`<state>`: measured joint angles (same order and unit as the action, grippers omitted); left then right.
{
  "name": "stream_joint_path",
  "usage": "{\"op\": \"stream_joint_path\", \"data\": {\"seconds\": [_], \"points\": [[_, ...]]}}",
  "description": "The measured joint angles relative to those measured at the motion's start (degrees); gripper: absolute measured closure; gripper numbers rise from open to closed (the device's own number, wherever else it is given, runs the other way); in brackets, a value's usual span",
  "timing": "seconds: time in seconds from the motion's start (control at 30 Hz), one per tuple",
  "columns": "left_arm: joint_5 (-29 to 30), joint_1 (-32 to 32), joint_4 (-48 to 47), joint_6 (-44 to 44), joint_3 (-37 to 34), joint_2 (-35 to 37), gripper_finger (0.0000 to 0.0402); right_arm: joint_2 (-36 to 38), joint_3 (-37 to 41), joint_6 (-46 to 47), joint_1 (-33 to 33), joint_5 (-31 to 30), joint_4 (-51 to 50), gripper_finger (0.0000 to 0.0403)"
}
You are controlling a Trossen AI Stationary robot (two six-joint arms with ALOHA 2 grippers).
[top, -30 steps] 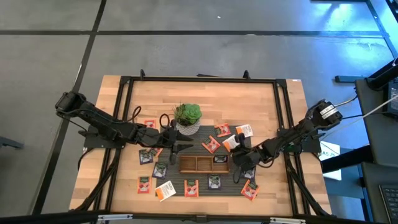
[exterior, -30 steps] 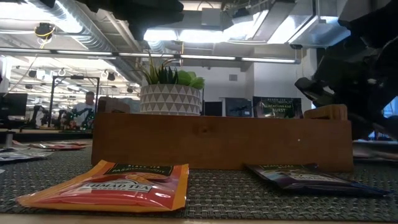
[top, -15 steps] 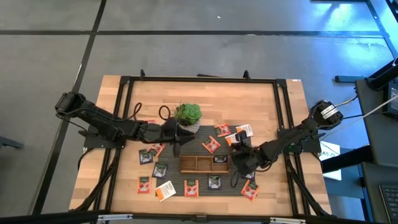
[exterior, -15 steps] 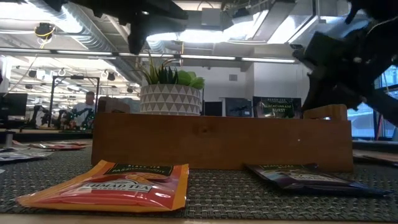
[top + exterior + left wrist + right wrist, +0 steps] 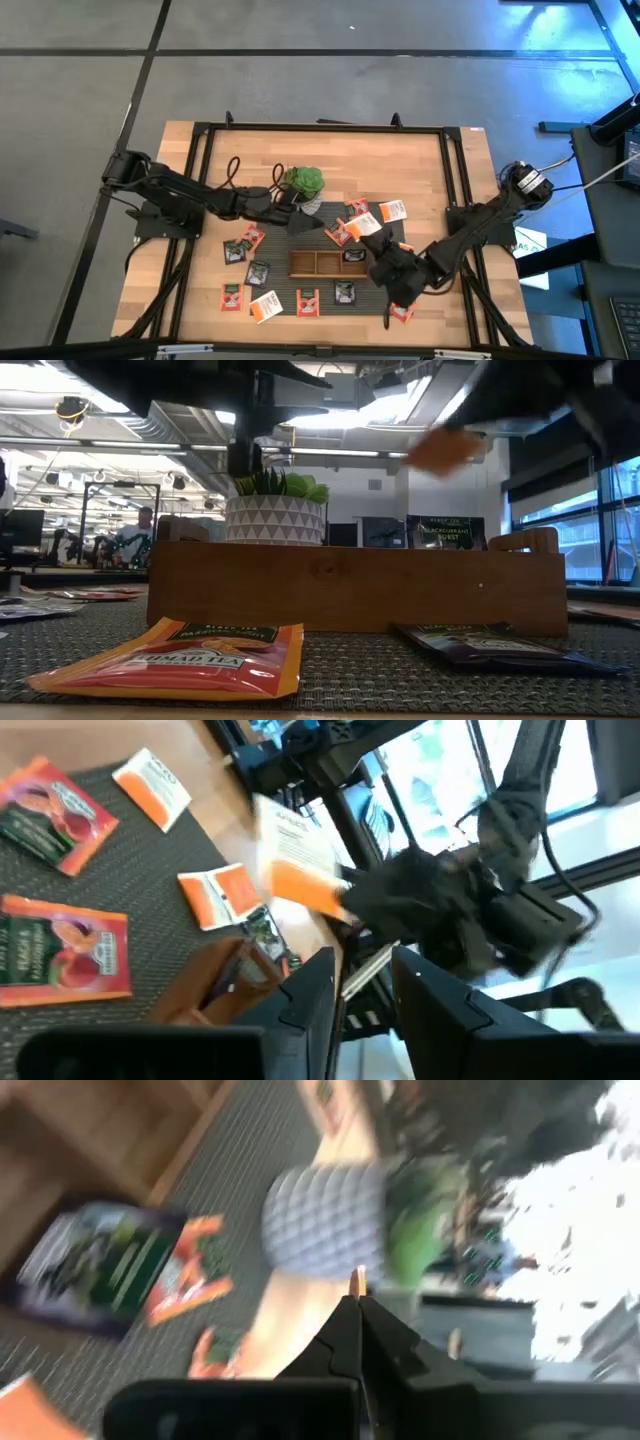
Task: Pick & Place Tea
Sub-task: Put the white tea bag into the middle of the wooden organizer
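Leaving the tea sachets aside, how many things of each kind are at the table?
Robot arms: 2 (left arm, right arm)
Plant pot: 1
Wooden tray: 1
Total: 4

potted plant (image 5: 303, 187) behind wooden tray (image 5: 327, 264), apparently on dark mat (image 5: 300, 280).

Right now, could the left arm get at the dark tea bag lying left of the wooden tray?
Probably yes. The left gripper hovers open and empty beside the plant pot, and that dark tea bag lies flat in the open nearby, with nothing over it.
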<state>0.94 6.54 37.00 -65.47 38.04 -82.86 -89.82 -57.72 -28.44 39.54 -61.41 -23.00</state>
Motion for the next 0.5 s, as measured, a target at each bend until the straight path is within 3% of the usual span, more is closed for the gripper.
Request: {"op": "stream_joint_path", "data": {"seconds": [0.23, 0.5], "points": [[-1.0, 0.83, 2.35, -4.33, 0.0, -0.67, 0.0304, 0.02, -0.69, -21.74, 1.64, 0.66, 18.6, 0.0402], [-1.04, 2.9, 2.34, -5.96, 0.0, -0.67, 0.0304, 0.02, -0.71, -36.02, 2.04, 10.35, 30.45, 0.0402]]}}
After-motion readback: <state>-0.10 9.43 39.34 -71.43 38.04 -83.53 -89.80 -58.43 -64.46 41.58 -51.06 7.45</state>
